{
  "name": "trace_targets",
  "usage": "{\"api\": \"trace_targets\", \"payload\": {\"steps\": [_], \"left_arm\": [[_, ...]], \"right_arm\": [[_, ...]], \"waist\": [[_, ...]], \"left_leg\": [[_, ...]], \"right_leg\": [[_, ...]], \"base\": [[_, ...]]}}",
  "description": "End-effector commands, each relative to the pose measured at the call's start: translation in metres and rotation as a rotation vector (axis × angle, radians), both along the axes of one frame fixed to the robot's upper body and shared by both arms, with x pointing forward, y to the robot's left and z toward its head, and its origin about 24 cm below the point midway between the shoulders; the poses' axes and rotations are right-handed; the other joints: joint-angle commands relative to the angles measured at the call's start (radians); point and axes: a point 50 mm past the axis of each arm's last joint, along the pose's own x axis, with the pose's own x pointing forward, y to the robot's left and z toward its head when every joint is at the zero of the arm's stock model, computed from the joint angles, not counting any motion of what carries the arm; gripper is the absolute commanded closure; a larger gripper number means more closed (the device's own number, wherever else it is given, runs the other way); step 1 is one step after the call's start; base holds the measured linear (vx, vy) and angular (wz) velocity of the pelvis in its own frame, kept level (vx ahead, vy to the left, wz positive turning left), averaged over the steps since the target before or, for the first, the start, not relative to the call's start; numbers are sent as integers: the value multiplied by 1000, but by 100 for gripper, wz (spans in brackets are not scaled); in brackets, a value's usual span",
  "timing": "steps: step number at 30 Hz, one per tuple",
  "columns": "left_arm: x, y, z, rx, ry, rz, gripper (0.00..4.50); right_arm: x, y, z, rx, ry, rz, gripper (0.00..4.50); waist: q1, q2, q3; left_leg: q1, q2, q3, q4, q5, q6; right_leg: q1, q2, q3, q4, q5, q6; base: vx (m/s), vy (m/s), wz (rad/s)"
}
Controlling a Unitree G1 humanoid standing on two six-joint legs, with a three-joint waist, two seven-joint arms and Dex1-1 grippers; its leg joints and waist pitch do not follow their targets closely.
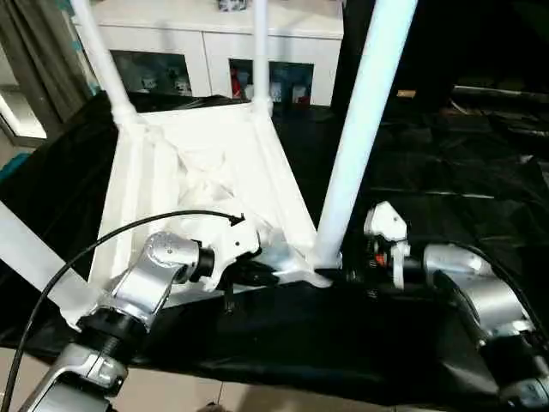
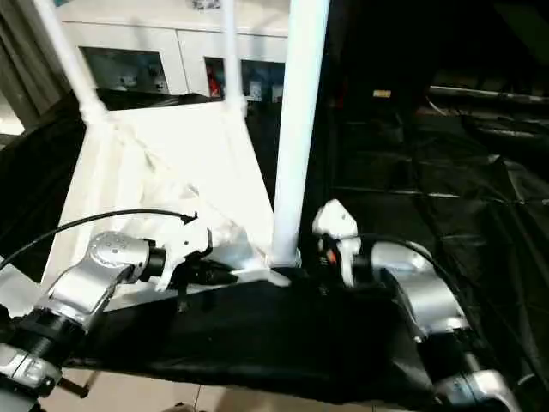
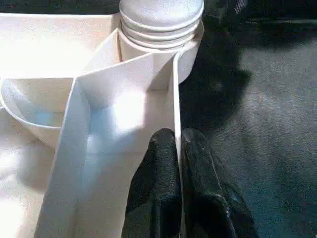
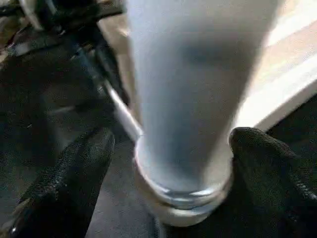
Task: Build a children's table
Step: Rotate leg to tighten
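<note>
- Lying upside down on the black-covered table (image 1: pixel 283 343), the tabletop (image 1: pixel 206 172) had legs standing in its corner sockets.
- Left jaws (image 3: pixel 176 148) pinched its side rim.
- Right jaws (image 4: pixel 168 163), released, flanked the near leg (image 1: pixel 356 146), seemingly without touching.

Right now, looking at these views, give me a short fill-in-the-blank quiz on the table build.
1. The left gripper is shut on the tabletop's thin ____.
2. The right gripper's fingers stand ____ on either side of the near leg.
3. The tabletop lies with its ribbed underside facing ____.
4. Behind the table stands a white ____ with glass doors.

Missing words: rim; open; up; cabinet
</note>
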Motion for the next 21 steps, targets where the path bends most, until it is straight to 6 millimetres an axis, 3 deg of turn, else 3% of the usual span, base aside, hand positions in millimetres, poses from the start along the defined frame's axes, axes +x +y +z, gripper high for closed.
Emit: {"api": "trace_targets", "payload": {"steps": [1,14,21], "left_arm": [[-5,-8,2,-68,24,-44,450],[-7,-7,3,-63,33,-49,450],[-7,-5,2,-55,39,-48,450]], "right_arm": [[-1,2,1,-26,-9,35,38],[2,6,0,-28,-8,23,38],[3,6,-3,-28,0,18,114]], "waist": [[0,-17,-50],[1,-18,-53],[1,-19,-53]], "left_leg": [[14,51,-14,-71,-214,52],[12,49,-13,-65,-173,69],[12,48,-12,-65,-172,67]], "right_leg": [[39,-59,29,-74,-183,-223],[42,-58,27,-68,-117,-237],[42,-57,27,-67,-116,-238]], "base": [[0,0,0],[0,0,0],[0,0,0]]}}
